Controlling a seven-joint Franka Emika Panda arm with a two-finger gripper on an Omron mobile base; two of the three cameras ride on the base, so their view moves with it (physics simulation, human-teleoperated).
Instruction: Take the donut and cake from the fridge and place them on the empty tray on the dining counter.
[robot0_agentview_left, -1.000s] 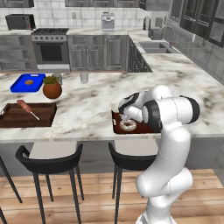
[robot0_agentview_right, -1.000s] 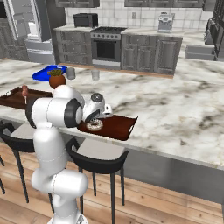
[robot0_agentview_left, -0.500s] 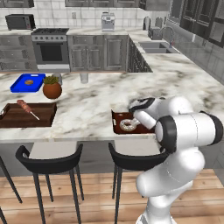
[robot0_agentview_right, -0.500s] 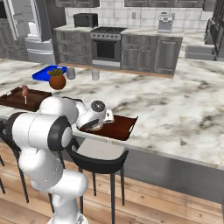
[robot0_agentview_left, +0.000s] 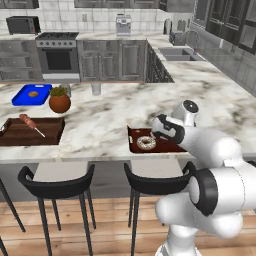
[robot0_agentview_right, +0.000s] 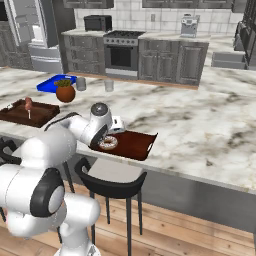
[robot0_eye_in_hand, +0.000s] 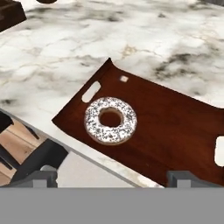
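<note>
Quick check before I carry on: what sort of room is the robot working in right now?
A home-style kitchen, rendered. A stainless oven range and a sink sit along the grey-cabinet wall counters, and black stools line the long white-and-grey marble dining counter, where a glazed ring donut lies on a flat reddish-brown tray.

No readable text, labels, brands or numbers on anything.

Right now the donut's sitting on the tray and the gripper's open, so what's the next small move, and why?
Probably lift the gripper straight up and pull the arm back toward the base. The donut lies flat on the tray with the fingers spread wide and clear of it, so that part looks done. No cake is on the tray, so the fridge trip for it likely comes next.
</note>
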